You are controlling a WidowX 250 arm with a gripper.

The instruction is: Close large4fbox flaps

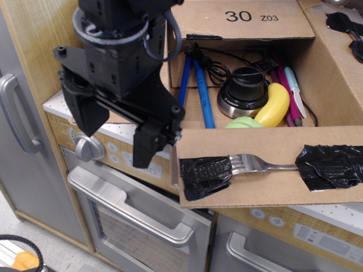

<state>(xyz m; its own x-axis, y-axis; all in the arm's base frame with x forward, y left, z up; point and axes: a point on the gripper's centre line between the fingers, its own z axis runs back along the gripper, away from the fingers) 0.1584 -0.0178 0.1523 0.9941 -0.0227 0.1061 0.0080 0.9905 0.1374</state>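
Observation:
The large4fbox stands open on a toy kitchen counter, filling the upper right. Its far flap stands up and shows "30 Z03". Its near flap folds outward toward me, with a metal fork fixed on by black tape at both ends. The right flap carries more black tape. The left flap is mostly hidden behind my gripper. The gripper is black, open and empty, just left of the box's near-left corner, with one finger close to the near flap's edge.
Inside the box lie blue sticks, a black round device, a yellow banana, a green item, pink pens and cables. Below are a stove knob, an oven door handle, and a grey door handle at left.

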